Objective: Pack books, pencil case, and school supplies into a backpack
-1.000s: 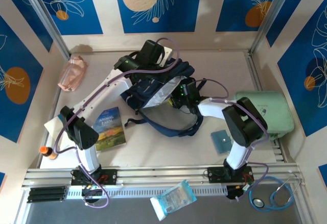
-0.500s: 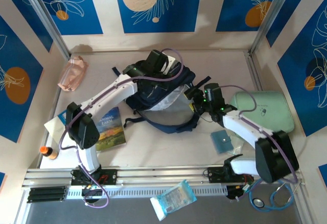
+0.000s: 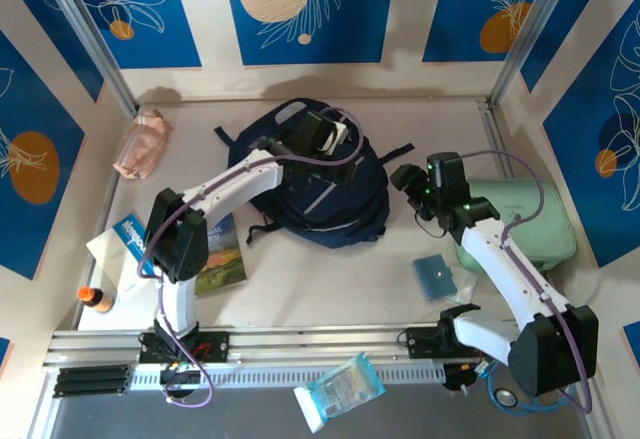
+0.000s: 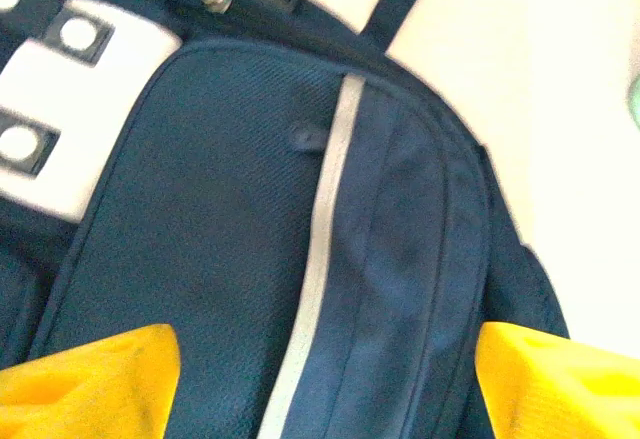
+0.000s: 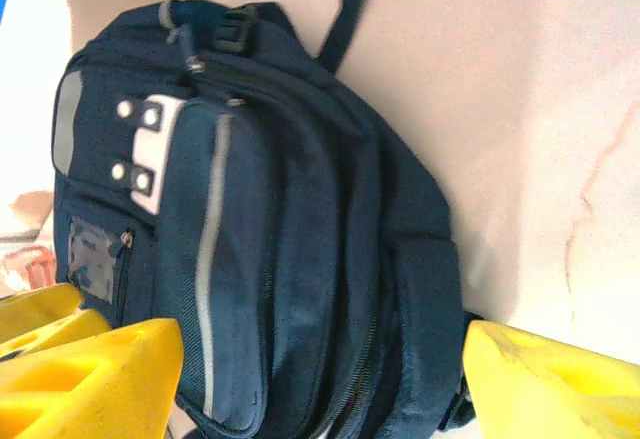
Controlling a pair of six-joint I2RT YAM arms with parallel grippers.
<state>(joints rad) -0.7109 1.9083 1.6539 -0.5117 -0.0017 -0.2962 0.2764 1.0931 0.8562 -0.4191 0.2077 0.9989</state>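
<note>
at the middle back of the tabletop [image 3: 330,294] the navy backpack [image 3: 320,199] lies front up. the left gripper [image 3: 330,144] hangs over it, jaws wide apart, grasping nothing. the right gripper [image 3: 408,184] sits just beside its right edge, likewise released. the green book [image 3: 222,259] and the teal pad [image 3: 437,277] lie apart on the tabletop.

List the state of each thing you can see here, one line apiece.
Backpack: lying front up, not held.
Left claw: open, empty, over the backpack.
Right claw: open, empty.
Green book: flat on the table, not packed.
Pink pouch: on the table, not packed.
Teal pad: flat on the table, not packed.
Tube: on the table, not packed.
Mint case: lying flat on the table.
</note>
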